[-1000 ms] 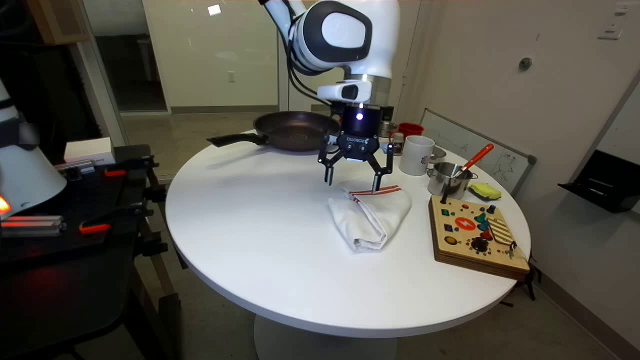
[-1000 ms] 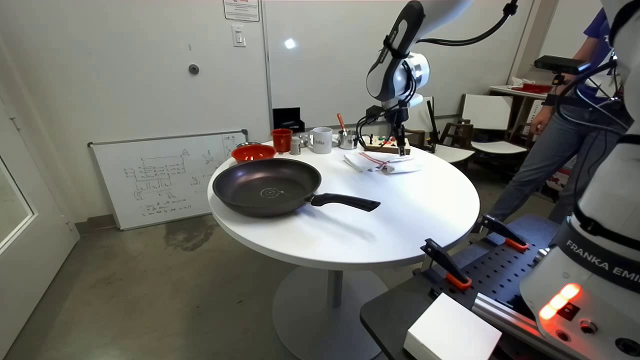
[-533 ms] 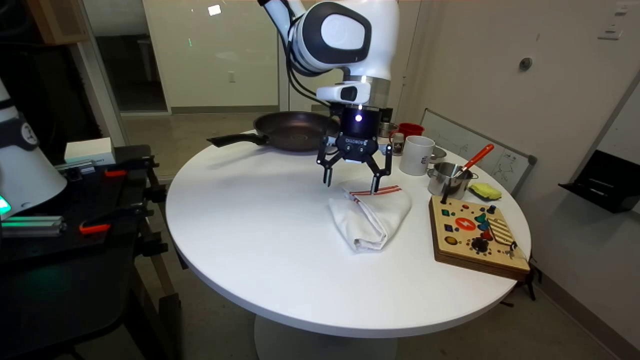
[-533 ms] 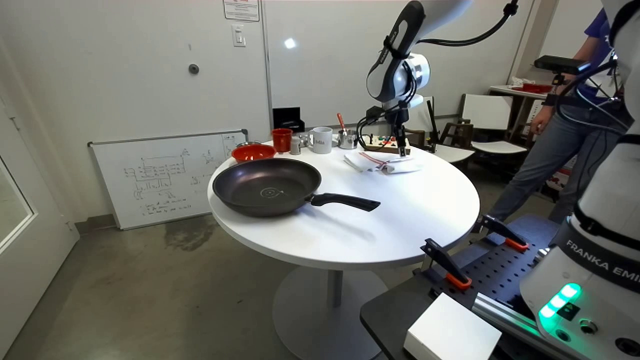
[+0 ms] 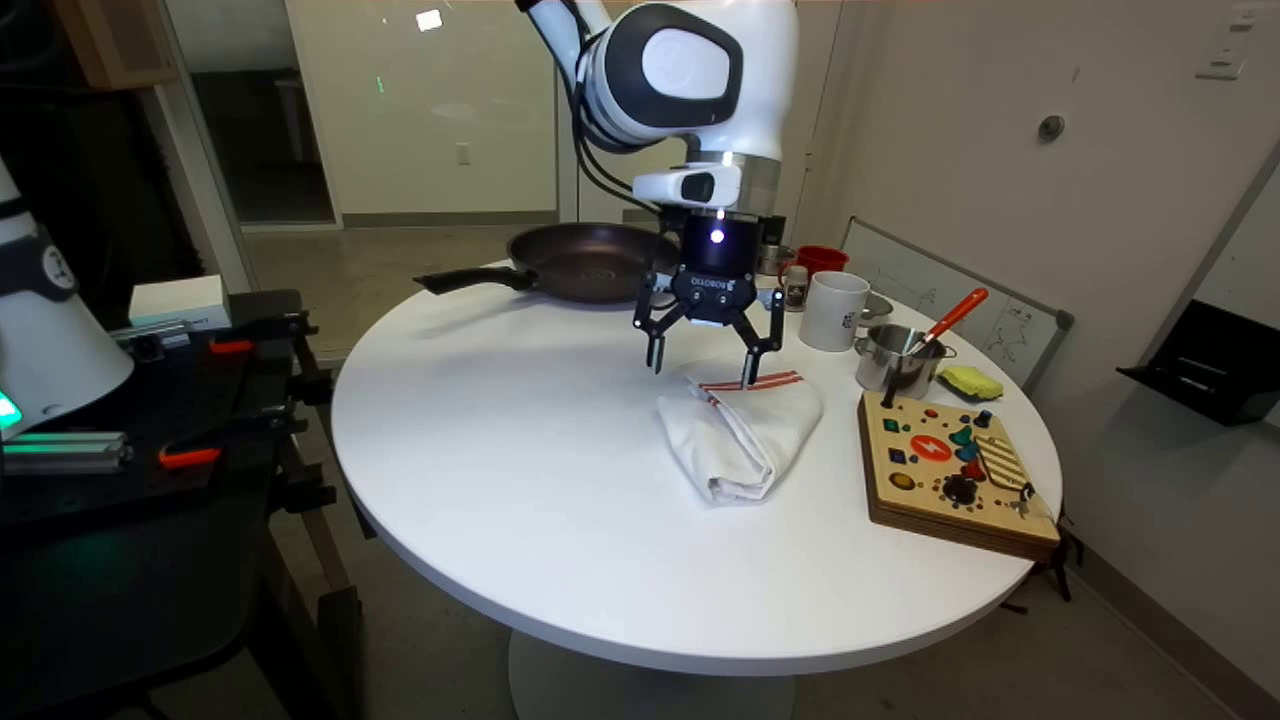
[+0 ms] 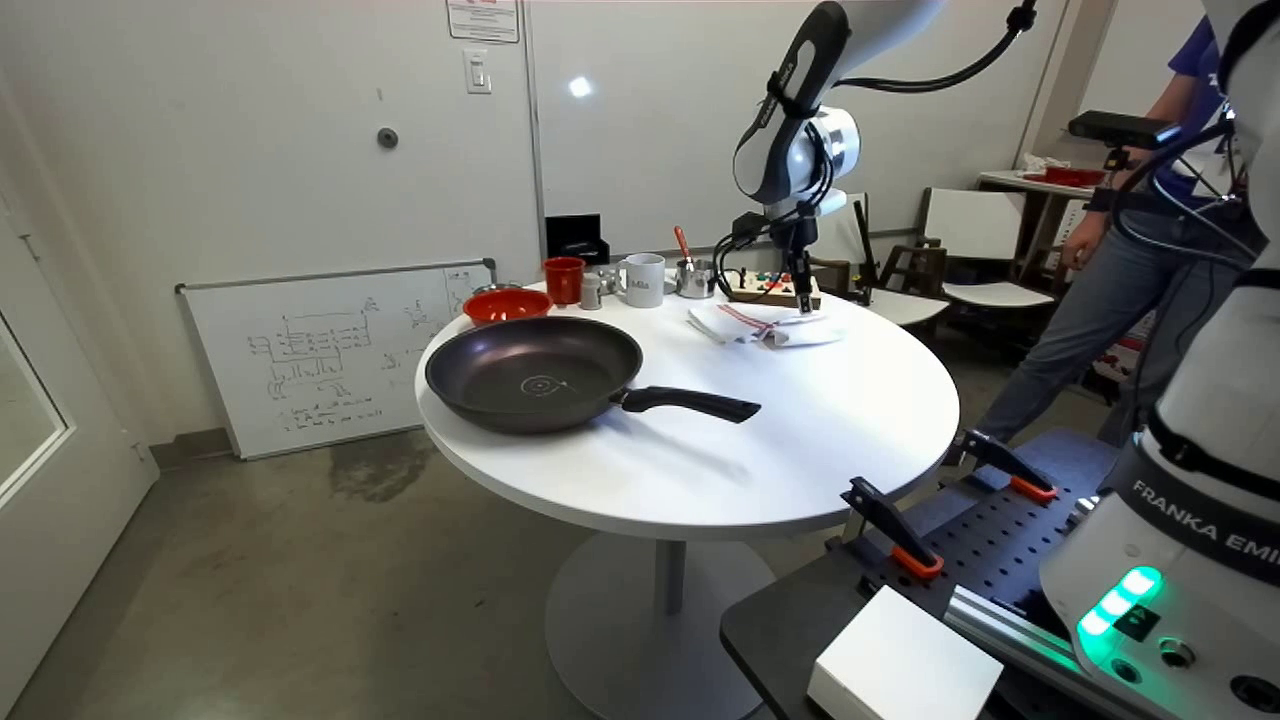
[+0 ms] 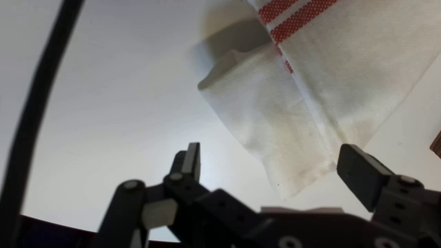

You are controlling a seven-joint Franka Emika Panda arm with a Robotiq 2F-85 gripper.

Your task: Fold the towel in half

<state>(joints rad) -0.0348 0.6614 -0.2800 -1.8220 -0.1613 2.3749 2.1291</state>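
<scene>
The towel [image 5: 765, 430], white with thin red stripes, lies partly folded over itself and rumpled on the round white table. It shows in both exterior views, and in an exterior view the towel [image 6: 735, 325] lies beyond the pan. Above its striped end hangs my gripper [image 5: 702, 377], jaws wide apart with nothing held. In the wrist view the towel [image 7: 275, 117] spreads up and right, and one narrow corner reaches between the jaws of the gripper [image 7: 269, 153]. The right fingertip overlaps the towel's edge there; whether it touches the cloth I cannot tell.
A dark frying pan [image 6: 530, 375] with its handle sits on the table. A wooden button board [image 5: 950, 475], steel pot [image 5: 890, 360], yellow sponge [image 5: 970, 382] and white mug [image 5: 833, 312] stand along one side. A red bowl [image 6: 507, 304] is behind the pan.
The gripper has sunk and shifted very slightly since one second ago, then stayed put. The light on the robot's base turned from red to green. The towel has not moved.
</scene>
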